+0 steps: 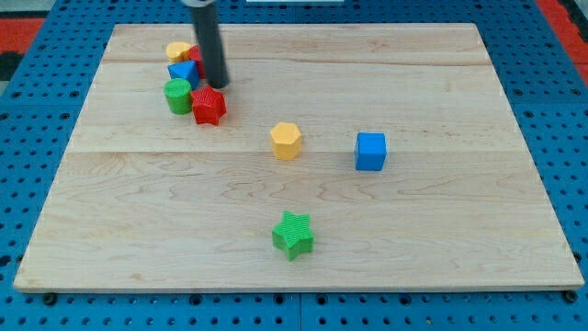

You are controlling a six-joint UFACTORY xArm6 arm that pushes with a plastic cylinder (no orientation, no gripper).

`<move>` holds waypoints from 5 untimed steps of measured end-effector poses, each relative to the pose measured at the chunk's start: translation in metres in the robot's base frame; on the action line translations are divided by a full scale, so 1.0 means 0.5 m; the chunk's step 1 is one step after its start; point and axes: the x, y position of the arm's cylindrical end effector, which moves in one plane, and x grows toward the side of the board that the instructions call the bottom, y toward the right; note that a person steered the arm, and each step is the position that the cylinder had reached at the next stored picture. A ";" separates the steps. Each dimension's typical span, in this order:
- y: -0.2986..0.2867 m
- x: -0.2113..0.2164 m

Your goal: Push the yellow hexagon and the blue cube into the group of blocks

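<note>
A yellow hexagon (286, 141) lies near the board's middle. A blue cube (371, 152) lies to its right, apart from it. A group of blocks sits at the upper left: a yellow block (177, 51), a blue block (183, 72), a green cylinder (178, 96) and a red block (209, 106), with a bit of another red block behind the rod. My tip (217, 85) stands at the group's right side, just above the red block and right of the blue block. It is well up and left of the yellow hexagon.
A green star (293, 234) lies alone toward the view's bottom, below the yellow hexagon. The wooden board (441, 239) rests on a blue pegboard surface (570, 138).
</note>
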 end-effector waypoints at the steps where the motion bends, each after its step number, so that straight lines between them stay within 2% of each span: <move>1: 0.222 0.002; 2: 0.446 0.103; 3: 0.542 0.213; 4: 0.436 0.256; 5: 0.418 0.282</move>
